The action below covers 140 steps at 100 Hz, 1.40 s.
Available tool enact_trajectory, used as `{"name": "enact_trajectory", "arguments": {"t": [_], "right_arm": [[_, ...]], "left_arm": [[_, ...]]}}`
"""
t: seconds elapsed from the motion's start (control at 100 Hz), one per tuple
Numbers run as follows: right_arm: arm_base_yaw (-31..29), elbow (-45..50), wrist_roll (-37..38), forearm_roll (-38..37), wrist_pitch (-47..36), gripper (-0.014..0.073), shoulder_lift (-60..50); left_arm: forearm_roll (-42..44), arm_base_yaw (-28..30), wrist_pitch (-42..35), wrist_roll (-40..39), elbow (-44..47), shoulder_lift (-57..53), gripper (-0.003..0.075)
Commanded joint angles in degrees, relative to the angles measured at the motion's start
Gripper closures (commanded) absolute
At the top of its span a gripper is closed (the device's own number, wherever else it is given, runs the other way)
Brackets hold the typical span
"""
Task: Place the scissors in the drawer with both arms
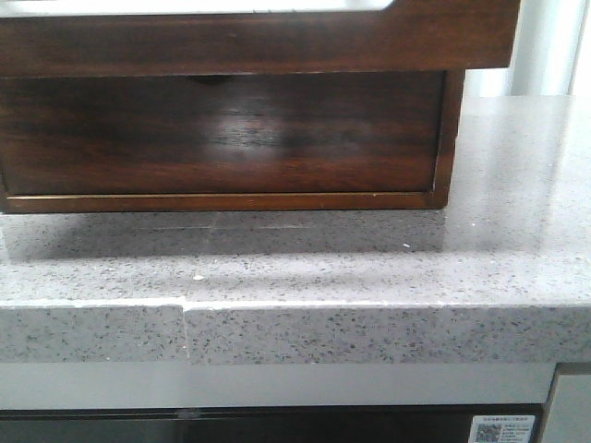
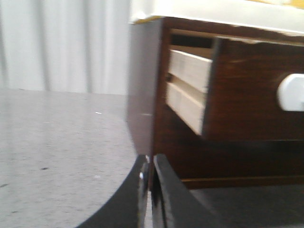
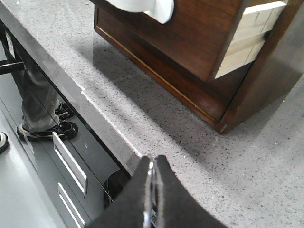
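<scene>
The drawer is pulled out

The dark brown drawer [image 2: 247, 95] is seen sticking out of the wooden box on the grey counter. Its pale wood side and a white knob [image 2: 290, 92] are shown.

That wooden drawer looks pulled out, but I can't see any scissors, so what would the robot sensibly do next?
Probably back an arm off to look for the scissors. The drawer already stands pulled out of the wooden box, both the left gripper and right gripper are closed and empty, and no scissors show in any view.

Wooden box [image 1: 222, 148] on counter [image 1: 369, 268], drawer [image 3: 199, 33] apparently pulled partway out
</scene>
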Motion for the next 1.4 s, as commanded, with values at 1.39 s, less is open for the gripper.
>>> {"name": "enact_trajectory", "arguments": {"t": [1.39], "right_arm": [[0.1, -1.4, 0.0, -0.3, -4.0, 0.0654, 0.4]], "left_arm": [[-1.6, 12.2, 14.9, 1.4, 2.0, -1.6, 0.0742]]}}
